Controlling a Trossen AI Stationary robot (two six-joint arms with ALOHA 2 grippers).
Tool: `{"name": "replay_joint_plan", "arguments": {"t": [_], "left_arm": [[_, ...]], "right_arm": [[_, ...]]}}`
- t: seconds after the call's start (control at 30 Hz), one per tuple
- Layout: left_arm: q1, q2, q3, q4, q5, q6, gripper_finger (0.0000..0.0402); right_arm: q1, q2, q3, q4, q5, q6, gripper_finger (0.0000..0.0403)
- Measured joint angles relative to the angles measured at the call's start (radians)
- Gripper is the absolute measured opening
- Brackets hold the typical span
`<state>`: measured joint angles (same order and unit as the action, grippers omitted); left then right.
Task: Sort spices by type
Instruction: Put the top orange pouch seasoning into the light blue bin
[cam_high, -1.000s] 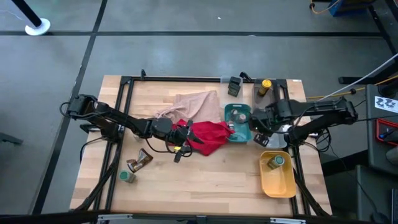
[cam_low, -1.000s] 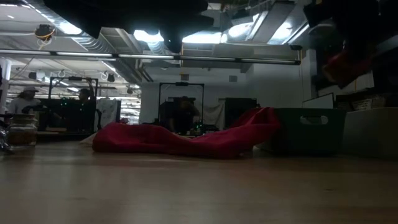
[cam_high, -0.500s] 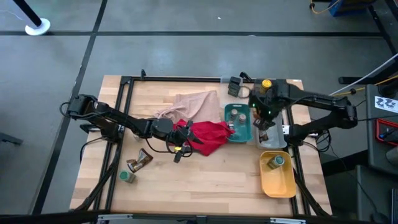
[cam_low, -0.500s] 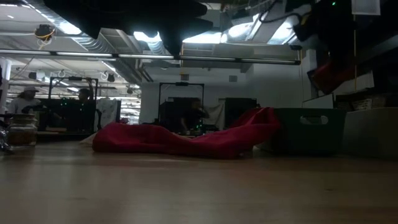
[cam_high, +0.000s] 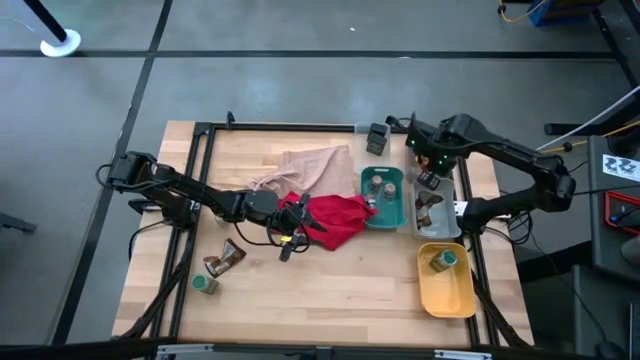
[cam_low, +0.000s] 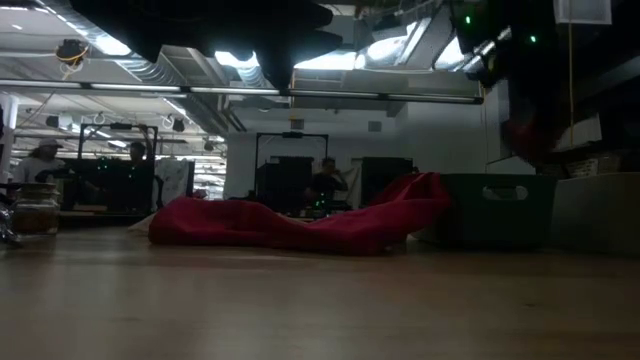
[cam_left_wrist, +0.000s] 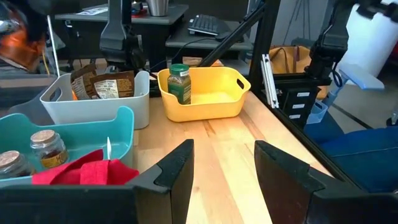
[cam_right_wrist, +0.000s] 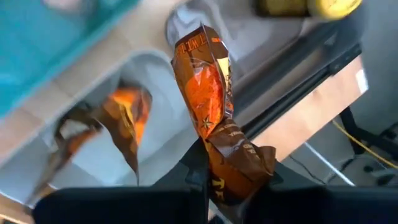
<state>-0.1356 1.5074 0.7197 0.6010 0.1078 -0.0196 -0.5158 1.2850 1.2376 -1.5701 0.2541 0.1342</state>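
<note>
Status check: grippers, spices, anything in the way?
Right gripper shut on sachet above clear tray. Left gripper open by red cloth. Nothing in the way.

Honestly not much readable here — the orange sachet (cam_right_wrist: 214, 118) has printed lettering and a small star, but no word comes out clearly.

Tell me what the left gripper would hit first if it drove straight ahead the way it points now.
Going by its wrist view, the left gripper, jaws open and empty, points along bare table. The way looks free up to the yellow tray holding a green-lidded jar; it may pass just beside the tray, depth is unclear.
</note>
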Motion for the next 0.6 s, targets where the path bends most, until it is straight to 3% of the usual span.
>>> {"name": "replay_joint_plan", "arguments": {"t": [0.3,0.6], "left_arm": [[0.0,0.0,0.0,-0.016,0.0,0.0,0.0153],[0.0,0.0,0.0,-0.015,0.0,0.0,0.0153]], "right_arm": [[-0.008,0.0,-0.239,-0.001,-0.018,-0.07,0.005],[-0.008,0.001,-0.366,0.006,-0.006,-0.105,0.005]]}}
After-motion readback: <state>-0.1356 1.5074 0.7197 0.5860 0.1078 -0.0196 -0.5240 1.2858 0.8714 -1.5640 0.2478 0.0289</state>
